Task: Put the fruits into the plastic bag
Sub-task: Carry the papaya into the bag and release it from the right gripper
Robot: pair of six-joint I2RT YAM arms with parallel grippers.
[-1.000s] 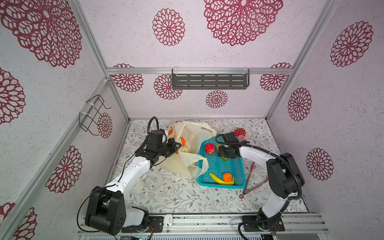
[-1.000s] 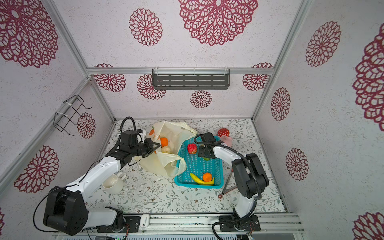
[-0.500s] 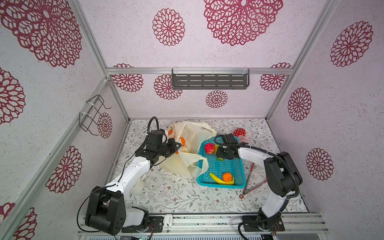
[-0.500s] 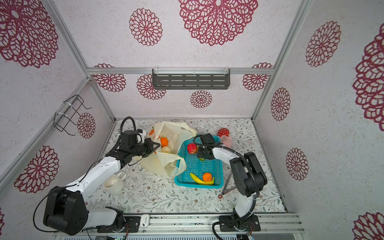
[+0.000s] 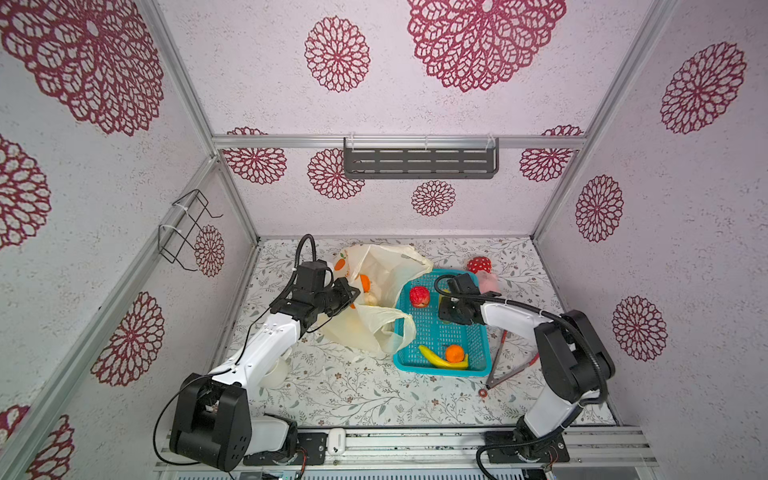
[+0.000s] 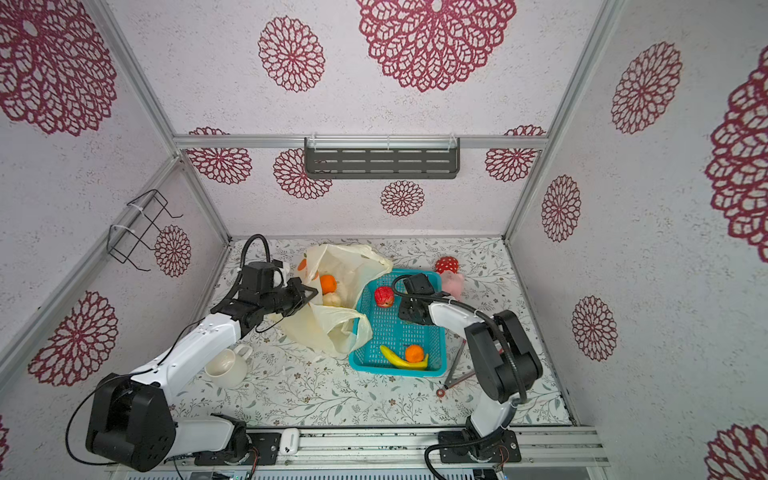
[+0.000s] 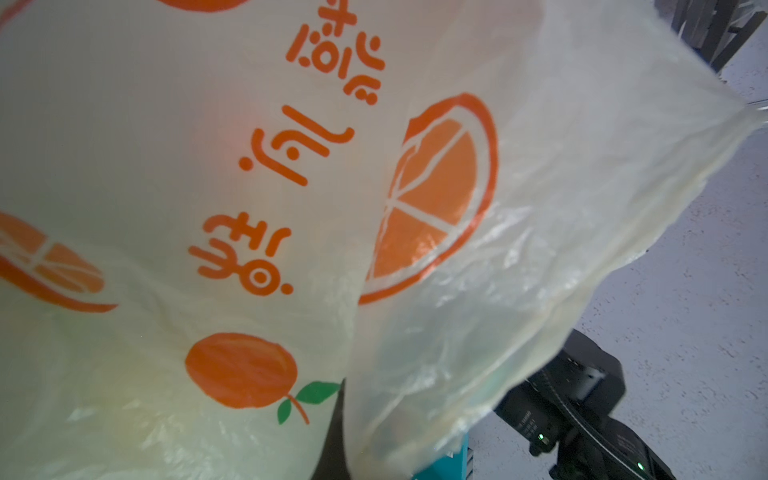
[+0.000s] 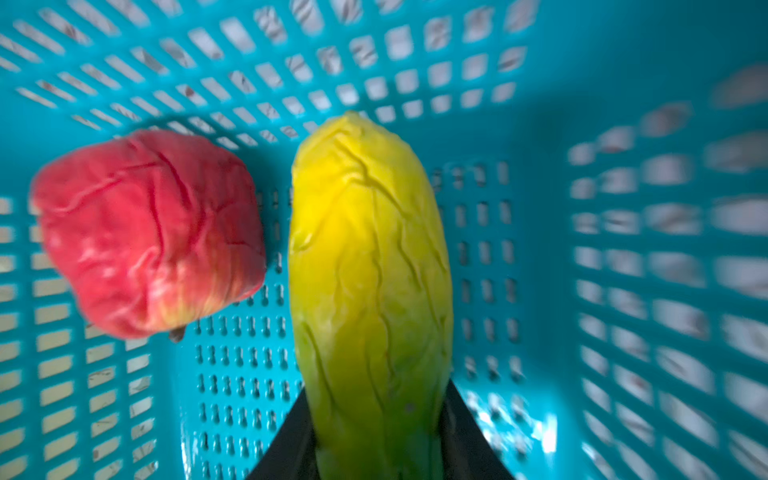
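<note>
My left gripper [image 5: 351,295] is shut on an edge of the plastic bag [image 5: 386,270], holding its mouth up; the printed film [image 7: 208,166] fills the left wrist view. An orange [image 5: 365,282] and a beige round fruit [image 5: 371,299] lie inside the bag. My right gripper [image 5: 451,311] is down in the teal basket [image 5: 403,361]. Its fingers press both sides of a yellow-green oblong fruit [image 8: 365,249]. A red apple [image 8: 149,232] lies beside that fruit. A banana [image 5: 440,360] and a second orange [image 5: 454,353] rest at the basket's near end.
A red white-dotted plush [image 5: 478,264] and a pink toy [image 5: 487,282] sit behind the basket. Tongs [image 5: 498,361] lie to its right. A white mug [image 6: 226,365] stands under my left arm. One bag handle drapes over the basket's left rim.
My right gripper has sunk a little into the basket and its jaws have narrowed onto the oblong fruit. The left gripper and the bag have stayed in place.
</note>
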